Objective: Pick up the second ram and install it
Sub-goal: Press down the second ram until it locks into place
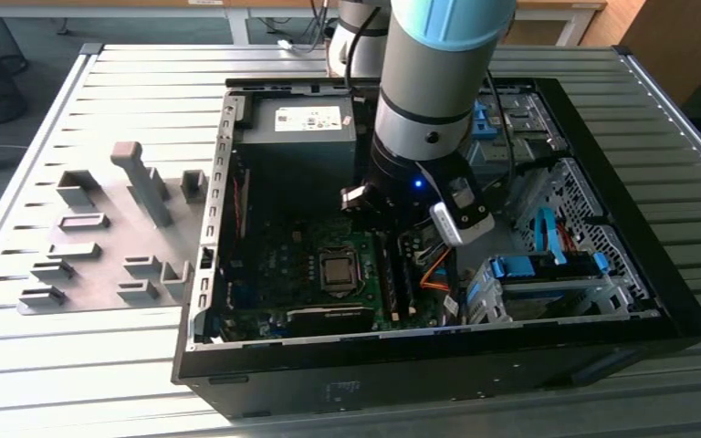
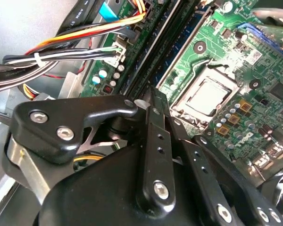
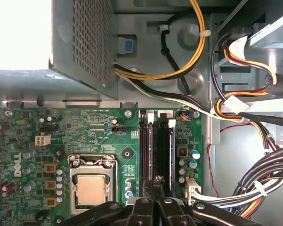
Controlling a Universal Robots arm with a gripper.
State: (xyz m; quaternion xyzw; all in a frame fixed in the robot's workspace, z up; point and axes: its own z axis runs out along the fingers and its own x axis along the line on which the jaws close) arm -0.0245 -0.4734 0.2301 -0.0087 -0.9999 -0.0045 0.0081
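Gripper [image 3: 155, 184], fingers together, sits over the black slots [image 3: 156, 150] (case walls close).

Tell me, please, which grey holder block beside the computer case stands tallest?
The slim upright block; it towers over the low, squat blocks around it.

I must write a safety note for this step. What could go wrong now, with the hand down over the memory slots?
The hand sits low over the memory slots; misalignment could stress them or the motherboard. The cable bundle lies close beside and could snag on the arm.
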